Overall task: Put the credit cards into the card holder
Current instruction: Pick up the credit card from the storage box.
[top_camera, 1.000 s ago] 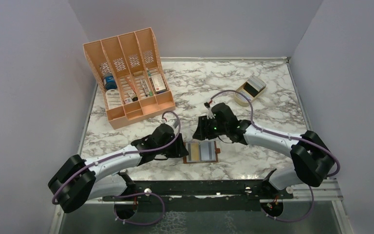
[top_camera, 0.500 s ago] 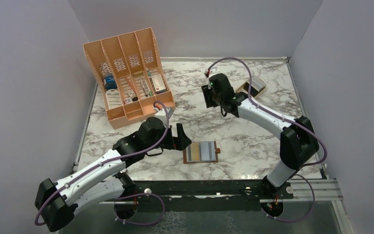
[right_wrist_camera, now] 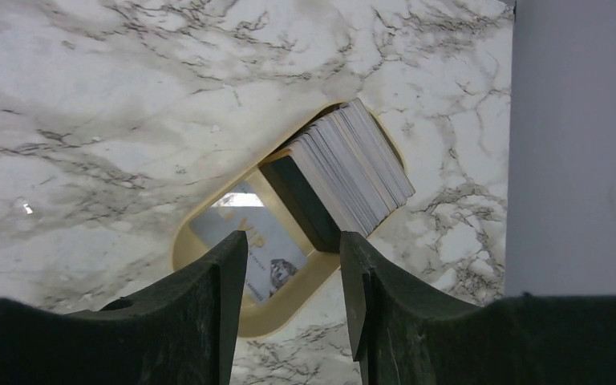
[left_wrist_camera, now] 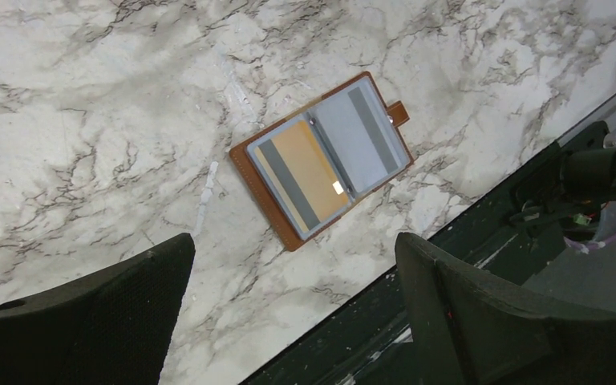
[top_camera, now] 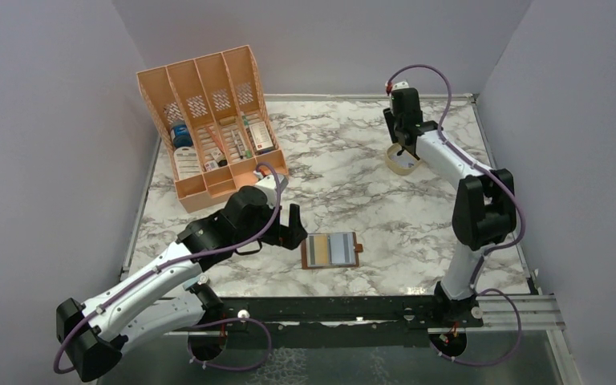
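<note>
Ahead of parted right gripper [right_wrist_camera: 293, 238], credit cards [right_wrist_camera: 353, 172], untouched

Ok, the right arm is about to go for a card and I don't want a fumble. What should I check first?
1. Right gripper open and empty: ok.
2. Credit cards between its fingers: not ok, the stack lies ahead of them.
3. Cards stacked in the tan stand: ok.
4. Card holder lying open, sleeves up: ok.
5. Left gripper clear of the holder: ok.
6. Free sleeve left: cannot tell.
</note>
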Tool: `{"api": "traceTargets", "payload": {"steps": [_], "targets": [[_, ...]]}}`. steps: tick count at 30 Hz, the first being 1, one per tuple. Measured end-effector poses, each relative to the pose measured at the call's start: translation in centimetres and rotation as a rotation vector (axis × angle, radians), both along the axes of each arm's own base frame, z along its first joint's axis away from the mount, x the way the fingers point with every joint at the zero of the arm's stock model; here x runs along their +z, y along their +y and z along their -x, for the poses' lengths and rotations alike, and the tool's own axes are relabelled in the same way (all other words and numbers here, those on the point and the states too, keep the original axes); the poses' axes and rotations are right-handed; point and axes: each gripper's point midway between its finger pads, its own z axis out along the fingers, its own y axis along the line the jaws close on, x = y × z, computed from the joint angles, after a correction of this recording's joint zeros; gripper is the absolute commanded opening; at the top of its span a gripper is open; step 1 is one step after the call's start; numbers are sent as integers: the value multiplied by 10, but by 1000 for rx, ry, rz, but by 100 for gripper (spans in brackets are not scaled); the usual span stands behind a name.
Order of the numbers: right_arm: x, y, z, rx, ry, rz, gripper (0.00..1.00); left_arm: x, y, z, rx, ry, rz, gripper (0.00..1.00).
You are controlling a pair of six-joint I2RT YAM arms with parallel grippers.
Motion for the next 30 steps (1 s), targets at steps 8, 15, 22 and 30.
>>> {"api": "traceTargets", "payload": {"steps": [8, 15, 22, 30], "targets": [[-48, -34, -18, -10, 115, 117, 47, -2, 11, -1, 17, -27, -44, 99], [-70, -43, -28, -1, 166, 192, 47, 5, 17, -2, 37, -55, -36, 99], [-78, -52, -31, -12, 190, 261, 45, 4, 18, -3, 42, -55, -44, 99], [-75, -59, -35, -22, 176, 304, 38, 4, 19, -3, 47, -57, -47, 99]]}}
